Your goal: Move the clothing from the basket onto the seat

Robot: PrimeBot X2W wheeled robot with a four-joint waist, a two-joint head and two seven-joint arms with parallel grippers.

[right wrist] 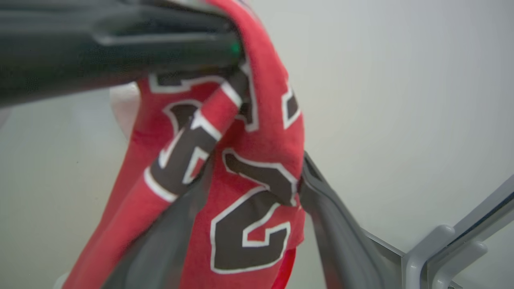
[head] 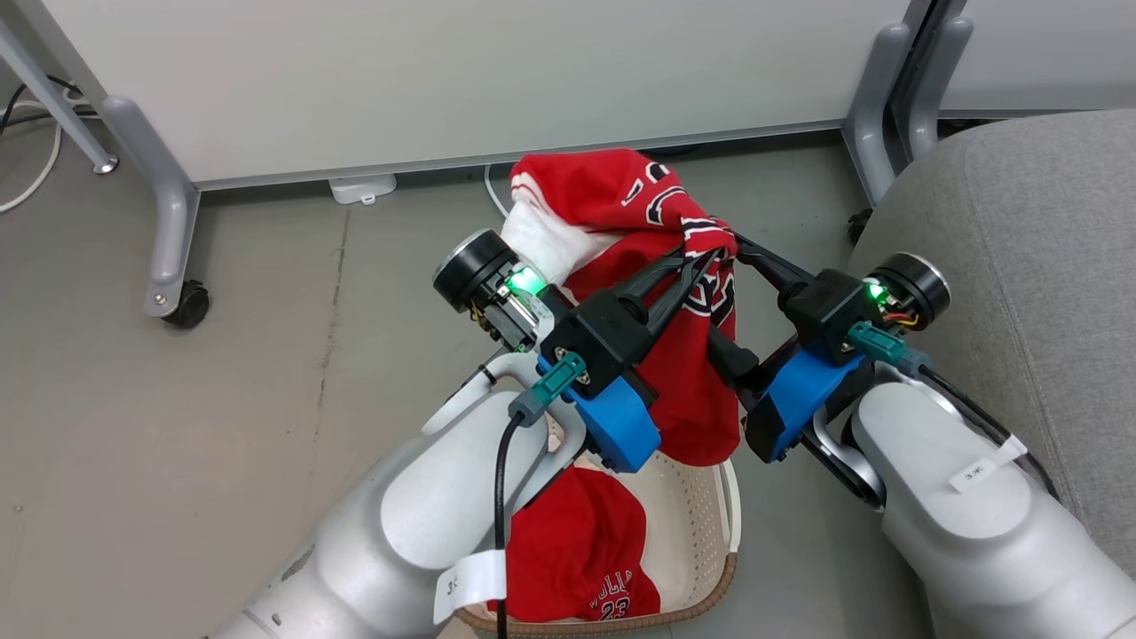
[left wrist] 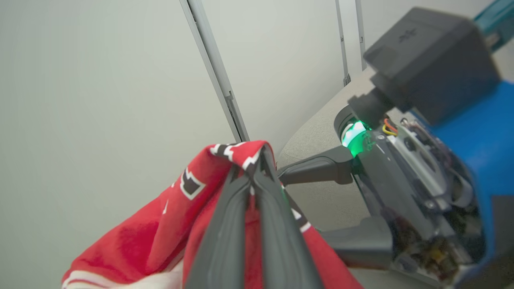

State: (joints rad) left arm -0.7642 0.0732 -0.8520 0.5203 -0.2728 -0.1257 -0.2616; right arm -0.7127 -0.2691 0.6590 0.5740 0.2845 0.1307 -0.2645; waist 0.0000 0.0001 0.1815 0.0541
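I've got the left gripper (head: 708,248) clamped on the jersey (head: 621,204) over the basket (head: 703,524) (right gripper (right wrist: 257,168) spread wide around the cloth).

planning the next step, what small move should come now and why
Probably close the right gripper on the jersey. Its fingers stand open on either side of the hanging cloth, close to where the shut left gripper pinches it, above the basket. A second grip should steady the jersey for the swing to the seat on the right.
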